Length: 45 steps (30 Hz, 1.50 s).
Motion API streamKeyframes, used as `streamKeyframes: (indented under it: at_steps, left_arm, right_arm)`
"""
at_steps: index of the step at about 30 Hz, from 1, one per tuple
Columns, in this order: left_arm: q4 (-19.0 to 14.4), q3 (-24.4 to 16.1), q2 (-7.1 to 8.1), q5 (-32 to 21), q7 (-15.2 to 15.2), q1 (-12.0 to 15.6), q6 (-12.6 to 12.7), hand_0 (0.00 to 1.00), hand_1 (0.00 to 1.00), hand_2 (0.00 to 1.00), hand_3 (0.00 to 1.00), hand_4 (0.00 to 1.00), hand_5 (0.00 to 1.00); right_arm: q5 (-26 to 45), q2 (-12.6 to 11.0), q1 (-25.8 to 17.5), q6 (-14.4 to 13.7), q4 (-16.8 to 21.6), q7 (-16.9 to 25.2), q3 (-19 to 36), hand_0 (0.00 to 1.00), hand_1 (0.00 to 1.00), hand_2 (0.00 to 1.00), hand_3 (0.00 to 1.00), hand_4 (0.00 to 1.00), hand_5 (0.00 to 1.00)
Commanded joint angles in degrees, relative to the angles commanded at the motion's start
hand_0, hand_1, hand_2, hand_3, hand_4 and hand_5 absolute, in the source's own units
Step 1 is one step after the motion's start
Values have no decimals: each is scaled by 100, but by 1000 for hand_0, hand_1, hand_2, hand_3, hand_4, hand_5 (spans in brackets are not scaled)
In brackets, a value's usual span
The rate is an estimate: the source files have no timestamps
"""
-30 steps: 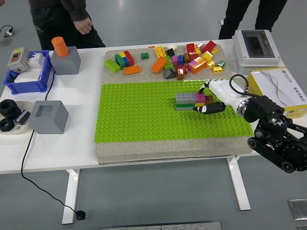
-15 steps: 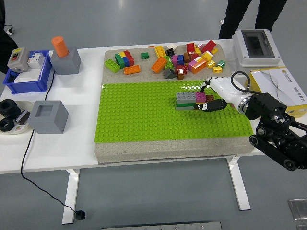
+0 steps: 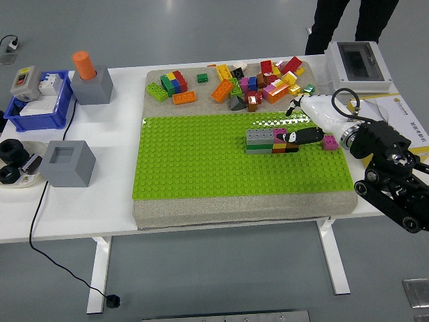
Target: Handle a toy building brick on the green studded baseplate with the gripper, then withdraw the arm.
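The green studded baseplate (image 3: 201, 161) lies on a grey pad in the middle of the table. On its right part stands a short row of joined bricks (image 3: 265, 141), grey on top with green, magenta and dark ones. My right hand (image 3: 298, 124), white with black fingertips, reaches in from the right. One fingertip (image 3: 295, 137) lies against the row's right end and another reaches in behind it. The fingers look spread and hold nothing. A pink brick (image 3: 330, 141) sits on the baseplate just under the wrist. The left arm is out of view.
Loose bricks (image 3: 248, 80) are heaped on the pad behind the baseplate. A white box (image 3: 358, 64) and a yellow-white carton (image 3: 395, 111) stand at the right. At the left are two grey blocks (image 3: 67, 163), an orange cylinder (image 3: 84, 65) and a blue bin (image 3: 37, 111). A person's legs (image 3: 348, 20) show beyond the table.
My right hand has drawn up and to the right, away from the front of the brick row, uncovering the pink brick. The person at the far left has left the picture.
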Motion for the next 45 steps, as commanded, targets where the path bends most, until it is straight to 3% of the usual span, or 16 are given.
streamKeyframes:
  at_steps: [1,12,13,19,20,45]
  left_arm:
    - [0,3,0,-2,-1,0,1,788,799,753,431,998,872]
    - [0,29,-14,0,-8,16,19,788,798,752,431,998,873]
    - [0,28,-16,4,-8,18,20,788,798,753,432,998,874]
    - [0,29,-26,15,-4,24,20,788,798,753,432,998,874]
    - [0,27,-27,21,-2,23,18,788,798,753,433,998,875]
    - [0,41,-34,56,50,28,4,787,799,754,443,998,878]
  right_arm:
    - [-11,-25,-22,-8,-3,-6,17,789,784,811,668,811,304]
    - [-381,-225,-341,-7,-99,-76,266,785,773,797,671,804,290]
    - [-430,-246,-361,1,-117,-79,271,782,773,804,671,760,224]
    - [-626,-327,-446,45,-230,-111,353,782,773,804,671,760,224]
    - [-643,-334,-454,51,-243,-115,363,783,774,809,675,687,151]
    - [-636,-340,-445,280,-336,-308,313,788,784,827,694,652,102]
